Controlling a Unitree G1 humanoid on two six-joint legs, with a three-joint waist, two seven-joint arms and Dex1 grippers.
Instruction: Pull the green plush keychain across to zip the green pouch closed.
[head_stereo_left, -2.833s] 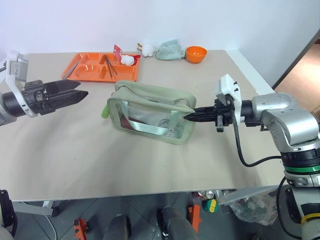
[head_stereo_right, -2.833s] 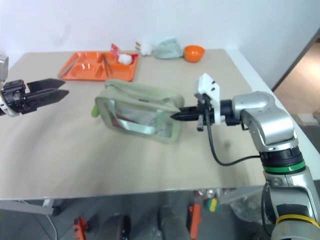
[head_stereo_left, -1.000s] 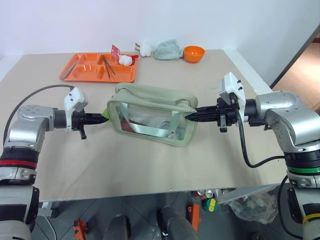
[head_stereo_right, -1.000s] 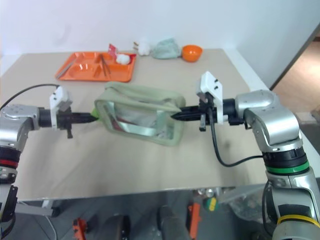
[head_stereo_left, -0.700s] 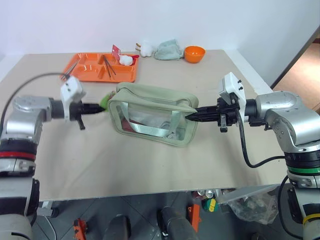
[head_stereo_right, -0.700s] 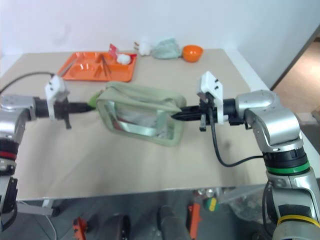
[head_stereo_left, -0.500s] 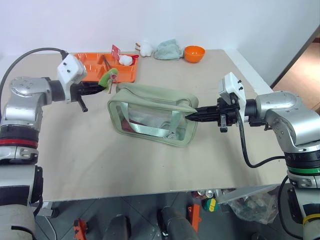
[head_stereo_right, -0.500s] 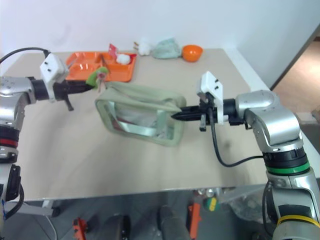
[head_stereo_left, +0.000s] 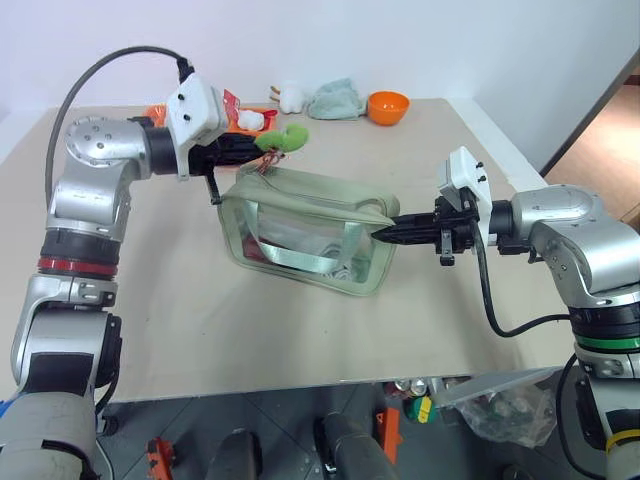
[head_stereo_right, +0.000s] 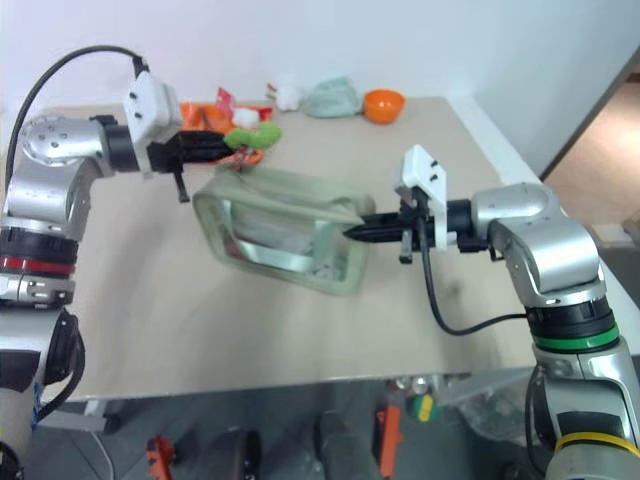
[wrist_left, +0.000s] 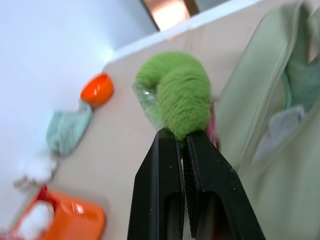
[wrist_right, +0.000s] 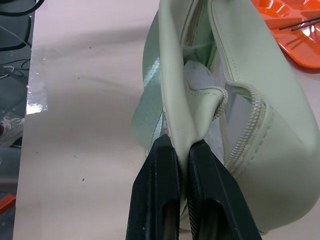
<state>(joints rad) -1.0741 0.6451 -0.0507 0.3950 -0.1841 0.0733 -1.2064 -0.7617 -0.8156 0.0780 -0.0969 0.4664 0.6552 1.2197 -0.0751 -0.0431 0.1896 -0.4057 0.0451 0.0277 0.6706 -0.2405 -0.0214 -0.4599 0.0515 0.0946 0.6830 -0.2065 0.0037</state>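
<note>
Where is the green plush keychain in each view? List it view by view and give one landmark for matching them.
Left eye view: green plush keychain above the green pouch's far left corner, pinched by the left hand.
Right eye view: same spot, at the left hand's tips.
Left wrist view: centre, clamped between the black fingers.
Right wrist view: not in it.
Shared landmark: orange bowl at the table's far edge.
</note>
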